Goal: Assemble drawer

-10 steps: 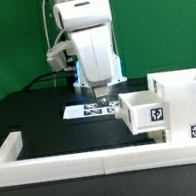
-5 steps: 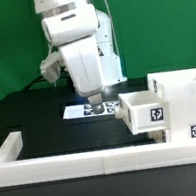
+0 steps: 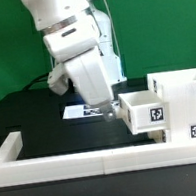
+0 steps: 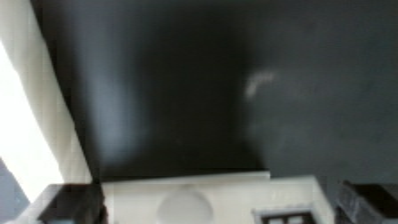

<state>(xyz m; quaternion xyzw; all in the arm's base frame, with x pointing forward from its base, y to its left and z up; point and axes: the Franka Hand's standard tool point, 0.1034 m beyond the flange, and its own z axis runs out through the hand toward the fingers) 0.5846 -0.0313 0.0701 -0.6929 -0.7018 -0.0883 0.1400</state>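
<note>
The white box shell (image 3: 181, 84) stands at the exterior view's right. One small tagged tray (image 3: 146, 111) sticks out of its front, partly pushed in. A second tray cannot be made out apart from the shell. My gripper (image 3: 110, 111) hangs from the tilted arm, with its tips right beside the tray's outer corner; I cannot tell if they touch. In the blurred wrist view the dark fingers (image 4: 64, 205) stand wide apart and hold nothing. A white tagged surface (image 4: 196, 198) lies between them.
The marker board (image 3: 85, 111) lies on the black table behind the gripper. A low white rail (image 3: 85, 160) edges the table's front and left side. A white strip (image 4: 27, 100) runs along one side of the wrist view.
The arm has tilted, its upper body swinging to the exterior view's left. The fingertips have dropped and moved right to the tray's corner. The tray has not visibly moved.
</note>
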